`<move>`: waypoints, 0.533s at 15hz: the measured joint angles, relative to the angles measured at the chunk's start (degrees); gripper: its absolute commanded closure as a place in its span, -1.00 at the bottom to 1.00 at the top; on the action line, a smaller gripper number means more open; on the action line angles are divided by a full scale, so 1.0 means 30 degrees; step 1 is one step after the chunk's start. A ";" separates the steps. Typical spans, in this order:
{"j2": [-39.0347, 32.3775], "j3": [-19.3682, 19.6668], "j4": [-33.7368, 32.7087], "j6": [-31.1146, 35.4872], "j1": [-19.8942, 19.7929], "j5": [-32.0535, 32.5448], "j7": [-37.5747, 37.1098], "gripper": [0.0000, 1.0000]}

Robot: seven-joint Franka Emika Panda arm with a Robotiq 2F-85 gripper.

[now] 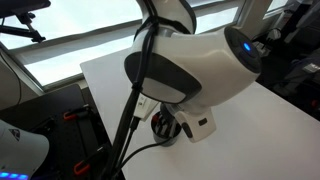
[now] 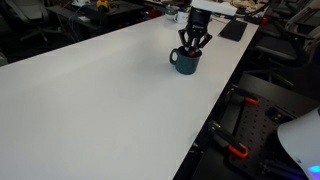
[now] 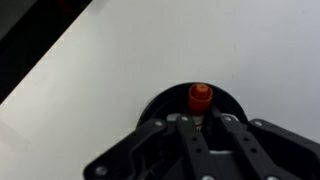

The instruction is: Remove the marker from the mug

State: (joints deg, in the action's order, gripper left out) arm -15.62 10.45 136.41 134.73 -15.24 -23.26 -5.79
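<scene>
The dark mug (image 2: 186, 62) stands on the white table (image 2: 100, 95) near its far end. In the wrist view I look straight down into the mug (image 3: 160, 108); the marker (image 3: 201, 97) stands in it with its red-orange end up. My gripper (image 3: 202, 124) reaches into the mug, one finger on each side of the marker and tight against it. In an exterior view the gripper (image 2: 194, 45) hangs directly over the mug. In an exterior view the big white arm housing (image 1: 200, 60) hides the upper part of the gripper.
The table's edge runs close beside the mug (image 2: 225, 85), with black and red equipment (image 2: 240, 130) below it. A flat black object (image 2: 233, 30) lies at the table's far end. Windows (image 1: 70, 40) stand behind the table.
</scene>
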 measured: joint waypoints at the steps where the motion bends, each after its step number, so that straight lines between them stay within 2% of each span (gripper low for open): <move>1: 0.0049 0.0000 0.0013 -0.0001 0.0011 0.0036 -0.0022 0.90; 8: 0.1319 0.0004 0.0126 -0.0092 0.0416 0.1071 -0.0487 0.90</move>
State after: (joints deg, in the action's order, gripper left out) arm -11.66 10.46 136.79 134.45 -14.00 -20.05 -7.25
